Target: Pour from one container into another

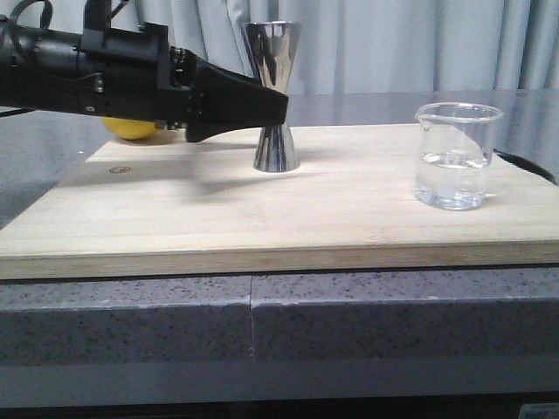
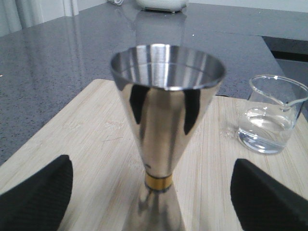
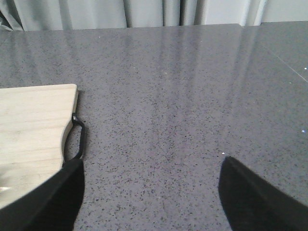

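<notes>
Left end effector [image 1: 281,109], matte black with wedge-shaped fingers [image 2: 36,195], spread wide and released, reaching in level from the left over the board. Steel jigger [image 2: 166,120] standing upright between those fingers, clear of both: polished hourglass of two cones joined by a thin gold band, mirror surface reflecting the dark fingers; whether anything sits inside the upper cone not discernible. Glass beaker [image 1: 456,155] well apart to the right on the same board, upright, clear and thin-walled with a pouring lip, part-filled with clear liquid. Pale wooden board [image 1: 218,209], fine straight grain, lying flat on the speckled grey stone counter [image 1: 131,314]. Rounded yellow object [image 1: 131,127] behind the left arm, mostly hidden. Right end effector [image 3: 150,192] also parted and empty, hovering above bare counter just off the board's edge and its black handle loop [image 3: 79,139].
</notes>
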`<act>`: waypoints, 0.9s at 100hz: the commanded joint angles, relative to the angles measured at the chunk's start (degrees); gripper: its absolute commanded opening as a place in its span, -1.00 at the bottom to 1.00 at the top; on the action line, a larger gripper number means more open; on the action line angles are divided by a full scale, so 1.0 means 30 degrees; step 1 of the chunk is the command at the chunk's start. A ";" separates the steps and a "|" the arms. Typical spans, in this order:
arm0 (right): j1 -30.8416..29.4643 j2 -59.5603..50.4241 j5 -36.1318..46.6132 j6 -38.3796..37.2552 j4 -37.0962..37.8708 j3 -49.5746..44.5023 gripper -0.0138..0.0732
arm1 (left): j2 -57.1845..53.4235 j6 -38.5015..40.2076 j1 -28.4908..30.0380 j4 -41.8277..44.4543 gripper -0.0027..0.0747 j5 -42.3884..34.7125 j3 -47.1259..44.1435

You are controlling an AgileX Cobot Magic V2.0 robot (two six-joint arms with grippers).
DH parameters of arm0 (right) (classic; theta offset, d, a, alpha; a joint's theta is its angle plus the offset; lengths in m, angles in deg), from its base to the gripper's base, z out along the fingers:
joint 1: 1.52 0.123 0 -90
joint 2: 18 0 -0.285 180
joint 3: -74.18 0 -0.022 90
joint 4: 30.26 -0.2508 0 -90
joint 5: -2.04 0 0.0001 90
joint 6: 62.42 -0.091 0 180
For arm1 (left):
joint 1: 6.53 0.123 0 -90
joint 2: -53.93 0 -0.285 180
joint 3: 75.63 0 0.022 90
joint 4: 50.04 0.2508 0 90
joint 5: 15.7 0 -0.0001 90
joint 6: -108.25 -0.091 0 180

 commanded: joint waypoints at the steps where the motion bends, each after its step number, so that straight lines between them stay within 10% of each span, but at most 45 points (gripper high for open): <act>1: -0.0078 0.0342 0.1289 0.0244 0.0233 0.0653 0.52 | -0.0619 0.0309 -0.0629 -0.1530 0.66 0.2175 0.0950; 65: -0.0078 0.0342 0.1316 0.0244 0.0233 0.0653 0.52 | -0.0464 0.0485 -0.1122 -0.1530 0.65 0.1221 0.1627; 90: -0.0078 0.0342 0.1480 0.0244 0.0233 0.0653 0.52 | -0.0464 0.0809 -0.1122 -0.1530 0.05 0.1187 0.1627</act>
